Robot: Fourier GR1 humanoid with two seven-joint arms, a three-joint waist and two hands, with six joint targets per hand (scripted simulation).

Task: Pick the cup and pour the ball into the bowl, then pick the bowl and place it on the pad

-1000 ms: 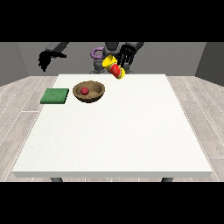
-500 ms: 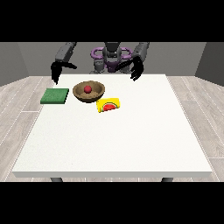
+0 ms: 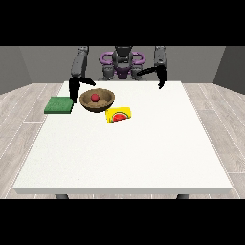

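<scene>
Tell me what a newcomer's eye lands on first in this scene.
The brown bowl with a red ball inside it stands out, near the far left of the white table. Just in front of it, a yellow cup lies tipped on its side, and a green pad sits to the bowl's left. The robot hand at the view's left hangs between pad and bowl.

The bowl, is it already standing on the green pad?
No, the bowl with the red ball inside stands on the white table, beside the green pad.
</scene>
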